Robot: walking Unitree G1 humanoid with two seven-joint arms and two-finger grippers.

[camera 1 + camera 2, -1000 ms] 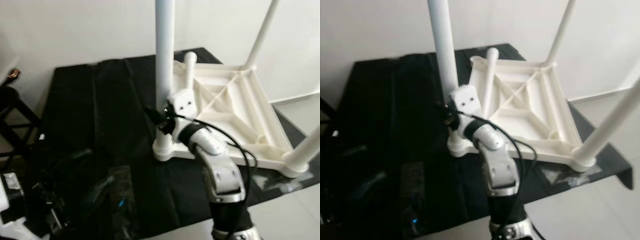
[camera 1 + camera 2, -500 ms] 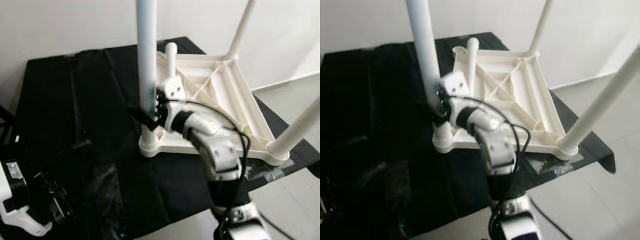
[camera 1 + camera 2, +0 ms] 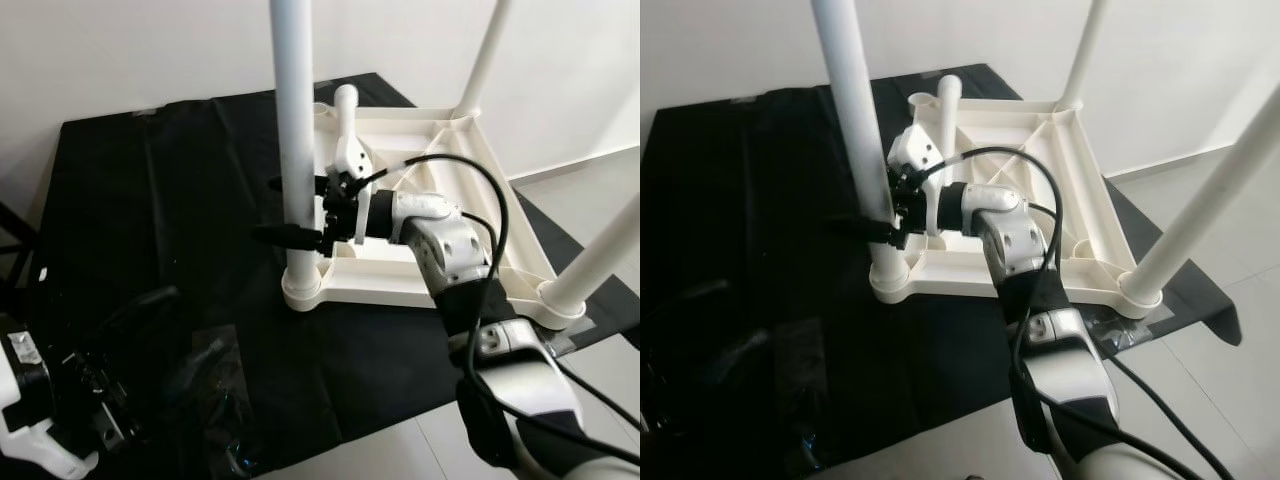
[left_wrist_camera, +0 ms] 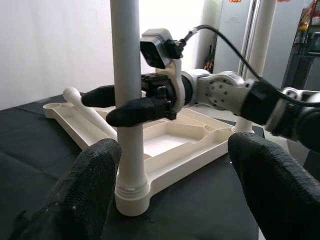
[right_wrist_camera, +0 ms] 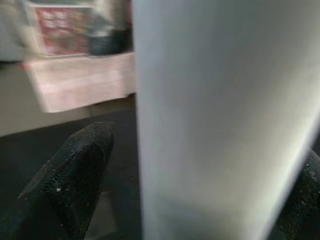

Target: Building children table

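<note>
A white children's table [image 3: 470, 215] lies upside down on a black cloth [image 3: 150, 200]. Three legs stand in its corners: the near-left leg [image 3: 292, 130], a far leg [image 3: 485, 55] and a near-right leg [image 3: 600, 260]. Another loose leg [image 3: 345, 115] rests slanted in the far-left corner. My right gripper [image 3: 285, 212] straddles the near-left leg low down, one black finger on each side; in the right wrist view a gap shows between one finger [image 5: 70, 175] and the leg [image 5: 215, 120]. My left gripper [image 4: 172, 150] hovers open in front of that leg, holding nothing.
The cloth covers a low platform whose front edge [image 3: 420, 425] meets light tiled floor [image 3: 600, 180]. A white wall [image 3: 150, 50] runs behind. A cable [image 3: 480, 190] loops from the right wrist over the tabletop underside. Crumpled clear plastic [image 3: 215, 380] lies near the left gripper.
The camera has shifted. My right wrist has rolled around the near-left leg and the forearm now reaches in level from the right; the gripper stays at the leg's lower part.
</note>
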